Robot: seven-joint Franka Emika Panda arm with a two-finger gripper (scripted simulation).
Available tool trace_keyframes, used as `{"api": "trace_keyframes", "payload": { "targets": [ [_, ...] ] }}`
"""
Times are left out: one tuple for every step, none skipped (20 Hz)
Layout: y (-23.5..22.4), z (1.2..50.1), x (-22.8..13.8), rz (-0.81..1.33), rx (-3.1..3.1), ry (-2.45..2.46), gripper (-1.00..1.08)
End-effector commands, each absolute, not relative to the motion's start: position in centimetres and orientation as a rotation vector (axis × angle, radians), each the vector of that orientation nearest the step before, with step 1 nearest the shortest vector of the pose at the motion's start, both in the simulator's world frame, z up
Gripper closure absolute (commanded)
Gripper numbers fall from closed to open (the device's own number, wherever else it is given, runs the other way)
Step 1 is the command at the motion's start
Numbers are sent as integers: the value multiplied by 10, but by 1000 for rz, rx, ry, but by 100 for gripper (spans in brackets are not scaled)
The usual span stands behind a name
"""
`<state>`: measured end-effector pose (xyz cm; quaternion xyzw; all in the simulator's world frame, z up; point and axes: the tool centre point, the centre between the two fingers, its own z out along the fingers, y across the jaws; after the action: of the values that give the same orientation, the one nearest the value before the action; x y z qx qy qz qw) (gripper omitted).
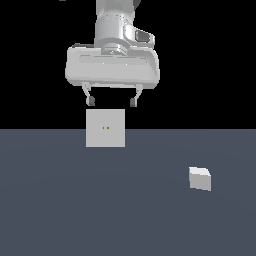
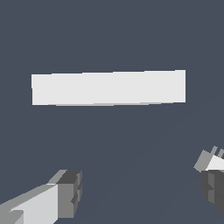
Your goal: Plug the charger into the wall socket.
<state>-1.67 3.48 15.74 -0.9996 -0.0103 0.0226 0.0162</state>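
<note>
Charger & wall socket: no writing.

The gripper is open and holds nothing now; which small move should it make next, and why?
Probably it should travel toward the exterior view's right and descend over the charger. The gripper hangs open and empty above the wall socket, while the charger lies apart on the floor, ungrasped. It must be picked up before any plugging.

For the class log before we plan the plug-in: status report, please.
Gripper open, empty, hovering above the wall socket. Charger untouched on the floor, toward the exterior view's right. Nothing between them.
</note>
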Motion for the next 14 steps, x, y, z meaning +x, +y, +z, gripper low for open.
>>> {"api": "trace_keyframes", "payload": {
  "targets": [
    [35, 157, -17, 70, -3108, -32, -92],
    [35, 157, -17, 70, -3108, -32, -92],
    [34, 157, -17, 68, -3109, -30, -92],
    [34, 157, -17, 66, -3109, -27, -92],
    [33, 156, -17, 63, -3110, -23, -92],
    [31, 156, -18, 59, -3111, -18, -92],
    [30, 155, -18, 54, -3112, -12, -92],
    [28, 154, -18, 48, -3113, -5, -92],
    [26, 153, -19, 41, -3114, 3, -92],
    [24, 151, -20, 33, -3115, 13, -92],
    [21, 150, -20, 24, -3117, 23, -92],
    [18, 148, -21, 15, -3119, 35, -92],
    [15, 147, -22, 4, -3120, 47, -92],
    [12, 145, -23, -8, -3122, 61, -92]
  ]
}}
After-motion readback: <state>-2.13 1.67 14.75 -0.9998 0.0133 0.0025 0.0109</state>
